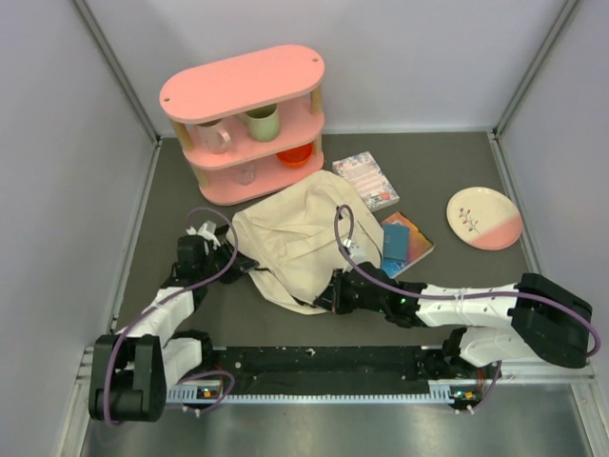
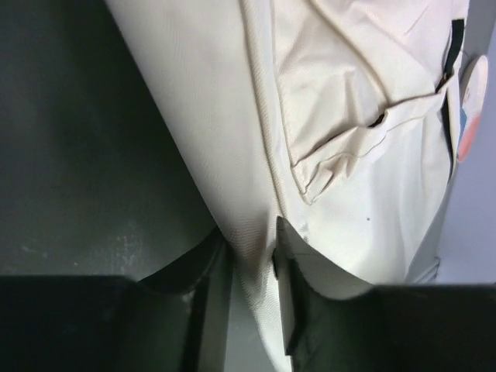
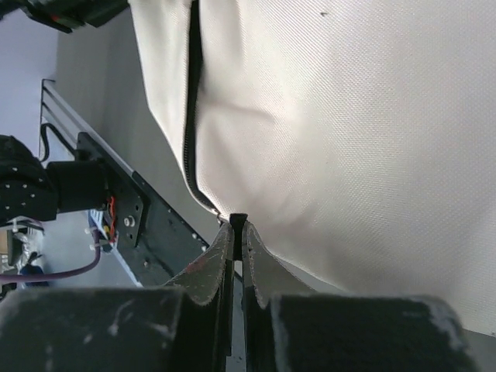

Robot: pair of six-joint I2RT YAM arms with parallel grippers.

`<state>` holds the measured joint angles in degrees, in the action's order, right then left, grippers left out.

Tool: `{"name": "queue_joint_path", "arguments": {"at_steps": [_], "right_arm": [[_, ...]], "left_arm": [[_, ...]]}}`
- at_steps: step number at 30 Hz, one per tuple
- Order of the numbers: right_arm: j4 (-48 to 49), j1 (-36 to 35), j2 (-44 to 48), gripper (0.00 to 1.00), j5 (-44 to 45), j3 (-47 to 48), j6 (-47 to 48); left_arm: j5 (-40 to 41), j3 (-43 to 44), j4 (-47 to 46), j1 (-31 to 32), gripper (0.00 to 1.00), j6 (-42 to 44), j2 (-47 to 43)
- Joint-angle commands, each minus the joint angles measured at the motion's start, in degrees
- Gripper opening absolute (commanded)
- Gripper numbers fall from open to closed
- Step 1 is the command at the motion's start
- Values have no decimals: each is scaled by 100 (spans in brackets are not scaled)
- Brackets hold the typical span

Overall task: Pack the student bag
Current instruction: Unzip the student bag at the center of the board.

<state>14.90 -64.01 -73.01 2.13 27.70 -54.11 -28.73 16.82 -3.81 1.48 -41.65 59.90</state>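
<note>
Student bag point(image 1: 295, 238) (cream, finely woven fabric) lies rounded and creased.

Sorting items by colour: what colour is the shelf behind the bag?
Pink; the shelf shows best in the top external view.

A pink shelf point(image 1: 243, 119) stands at the back of the grey table point(image 1: 438, 157), a little left of centre. A pale mug point(image 1: 211, 136) and a green cup point(image 1: 264, 123) sit on its middle tier, an orange bowl point(image 1: 296, 154) below. Right of it lies a patterned booklet point(image 1: 365, 180), nearer a colourful book point(image 1: 407, 243), and further right a cream-and-pink plate point(image 1: 484, 218).
</note>
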Motion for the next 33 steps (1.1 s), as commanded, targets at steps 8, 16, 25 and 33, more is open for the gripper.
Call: {"name": "queue_joint_path", "arguments": {"at_steps": [8, 16, 25, 33], "right_arm": [[57, -50, -152, 0, 296, 253, 120], [75, -50, -187, 0, 358, 438, 172], [13, -50, -125, 0, 525, 534, 155], [40, -50, -117, 0, 499, 517, 129]], "left_arm": [[579, 419, 1655, -104, 78, 649, -1664], [-254, -221, 2086, -95, 84, 204, -3017], [569, -724, 2421, 950, 83, -756, -3652], [1159, -1259, 867, 2118, 81, -1705, -3100]]}}
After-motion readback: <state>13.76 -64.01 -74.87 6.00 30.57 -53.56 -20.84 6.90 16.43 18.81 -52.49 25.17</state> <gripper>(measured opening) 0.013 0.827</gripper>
